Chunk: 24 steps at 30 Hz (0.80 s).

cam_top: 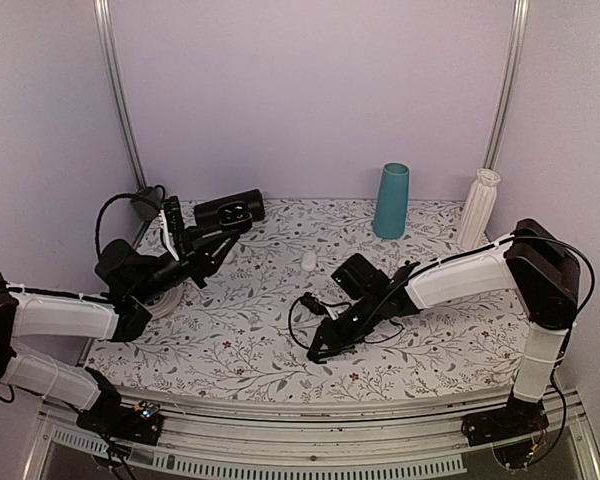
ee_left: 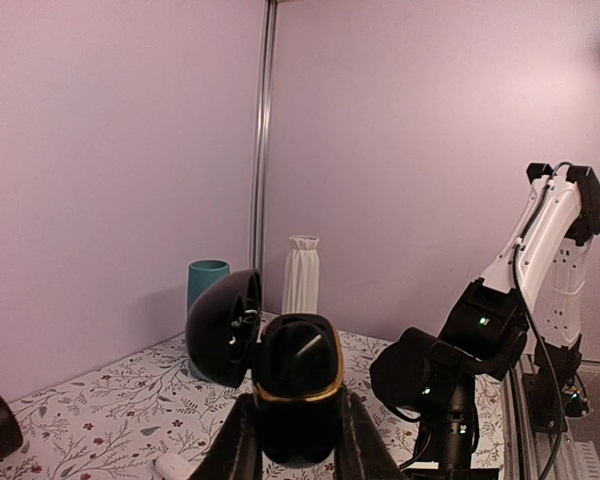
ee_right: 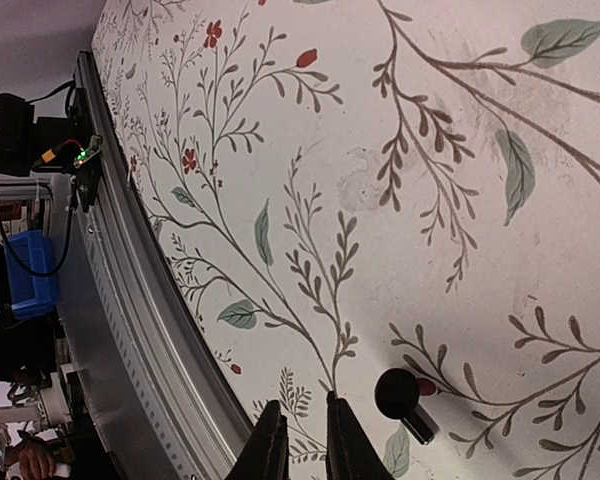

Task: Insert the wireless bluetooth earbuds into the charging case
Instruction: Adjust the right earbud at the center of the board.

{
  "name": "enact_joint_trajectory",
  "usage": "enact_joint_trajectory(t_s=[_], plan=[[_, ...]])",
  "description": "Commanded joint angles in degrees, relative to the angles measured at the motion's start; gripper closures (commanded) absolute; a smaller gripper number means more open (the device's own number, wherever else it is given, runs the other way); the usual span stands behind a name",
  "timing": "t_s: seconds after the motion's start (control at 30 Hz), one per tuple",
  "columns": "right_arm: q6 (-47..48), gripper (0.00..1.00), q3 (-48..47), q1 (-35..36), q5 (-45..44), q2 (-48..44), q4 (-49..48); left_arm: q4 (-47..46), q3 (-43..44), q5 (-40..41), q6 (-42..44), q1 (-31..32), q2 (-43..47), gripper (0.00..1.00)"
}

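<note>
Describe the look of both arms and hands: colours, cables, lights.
The left arm and right arm have white shell links, black joints and loose black cables. Small green lights glow on the right wrist. The left hand and right hand have slim black fingers.

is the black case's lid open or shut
Open. In the left wrist view the lid is swung back beside the case, which the left claw holds.
</note>
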<state>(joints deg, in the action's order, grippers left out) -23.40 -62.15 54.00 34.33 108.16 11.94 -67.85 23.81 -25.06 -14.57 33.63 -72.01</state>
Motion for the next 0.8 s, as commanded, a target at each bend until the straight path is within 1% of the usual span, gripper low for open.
enact_joint_trajectory(t_s=[0.0,0.43,0.77], plan=[[-0.2,0.85,0.4,0.2,0.7,1.0,-0.9,-0.2,0.1,-0.3,0.7,0.6,0.3,1.00],[-0.5,0.85,0.3,-0.1,0.4,2.1,-1.0,-0.3,0.1,-0.3,0.8,0.6,0.1,1.00],[-1.7,0.85,0.6,-2.0,-0.7,1.7,-2.4,-0.2,0.0,-0.2,0.8,0.6,0.3,1.00]])
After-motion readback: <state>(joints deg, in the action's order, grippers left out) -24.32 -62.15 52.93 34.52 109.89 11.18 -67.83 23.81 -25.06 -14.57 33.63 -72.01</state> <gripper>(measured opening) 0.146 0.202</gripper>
